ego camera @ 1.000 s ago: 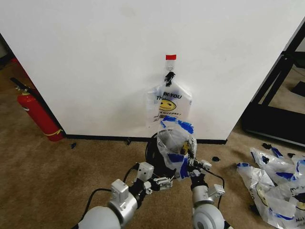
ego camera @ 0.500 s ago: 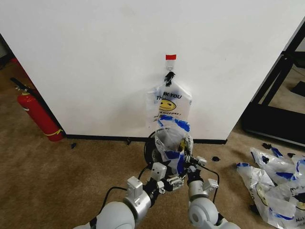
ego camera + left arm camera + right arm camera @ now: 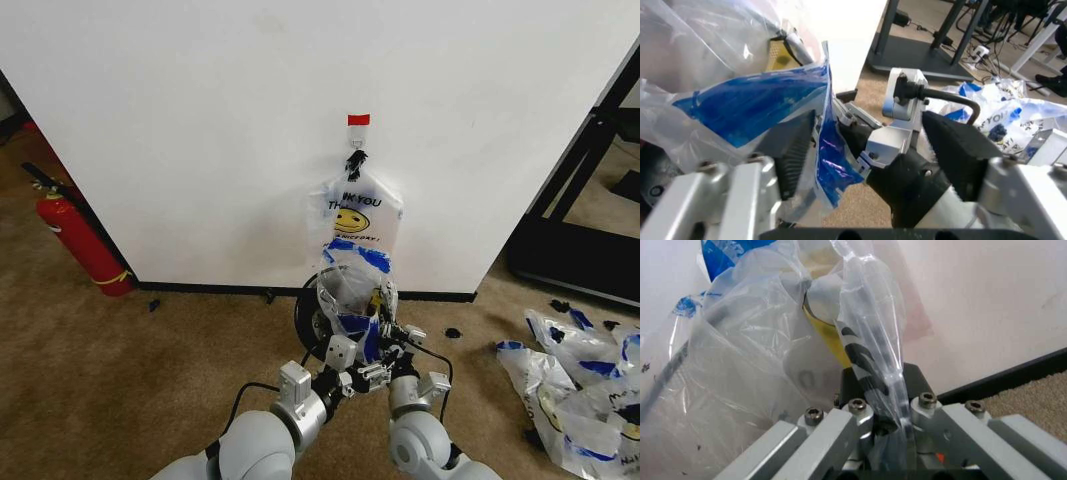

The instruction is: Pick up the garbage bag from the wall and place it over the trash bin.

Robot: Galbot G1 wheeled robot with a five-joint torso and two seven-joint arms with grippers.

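The garbage bag (image 3: pixel 352 285), thin clear plastic with blue handle patches, is held up above the trash bin (image 3: pixel 308 320), a dark round bucket on the carpet by the wall. My right gripper (image 3: pixel 392 335) is shut on a twisted strand of the bag (image 3: pixel 870 365), as the right wrist view (image 3: pixel 883 427) shows. My left gripper (image 3: pixel 368 376) sits close beside it, open. In the left wrist view (image 3: pixel 873 150) its dark pads (image 3: pixel 790 150) stand wide apart, with the bag's blue edge (image 3: pixel 830 165) and the right gripper (image 3: pixel 897 130) between them.
Another smiley "THANK YOU" bag (image 3: pixel 355 212) hangs on the wall hook under a red tag (image 3: pixel 358 120). A red fire extinguisher (image 3: pixel 75 240) leans at the left. Several loose bags (image 3: pixel 575 385) lie on the carpet at the right, near a black frame (image 3: pixel 585 230).
My left arm has swung right, bringing its gripper up beside the right one. The held bag has shifted a little left and farther toward the wall.
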